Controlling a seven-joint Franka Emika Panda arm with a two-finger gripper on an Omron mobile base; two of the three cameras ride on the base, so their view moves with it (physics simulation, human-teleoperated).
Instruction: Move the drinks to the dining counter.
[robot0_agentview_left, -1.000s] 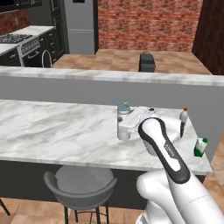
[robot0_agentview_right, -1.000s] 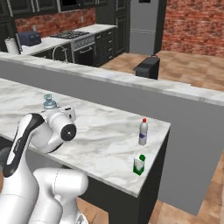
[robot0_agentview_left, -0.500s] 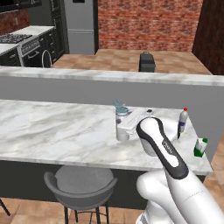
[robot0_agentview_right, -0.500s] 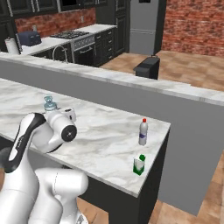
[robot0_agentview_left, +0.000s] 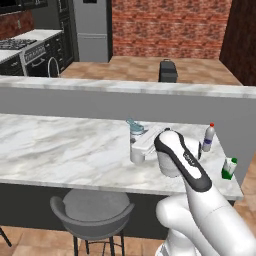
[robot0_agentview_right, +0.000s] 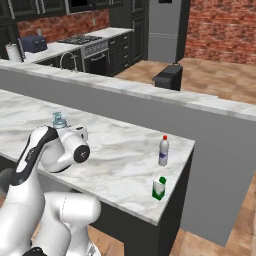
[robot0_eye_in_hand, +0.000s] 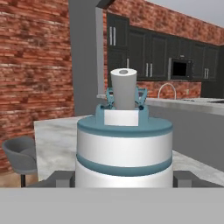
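Tool (robot0_eye_in_hand: 118, 181) hugs grey bottle (robot0_agentview_left: 136, 145), one finger each side. Bottle is held straight up above tabletop (robot0_agentview_left: 65, 150), mid-slab. You lower it straight down.

Three drinks are upright on or over the white grey-veined marble surface (robot0_agentview_left: 60, 150) above a grey stool: the grey metal bottle (robot0_agentview_left: 136, 145) with light-blue cap held above mid-slab, the slim clear red-capped bottle (robot0_agentview_left: 209, 138) nearer the right end, and the green-and-white carton (robot0_agentview_left: 229, 168) by the corner.

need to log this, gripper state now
gripper: closed on the metal bottle, a finger on each side, bottle held above the dining counter.
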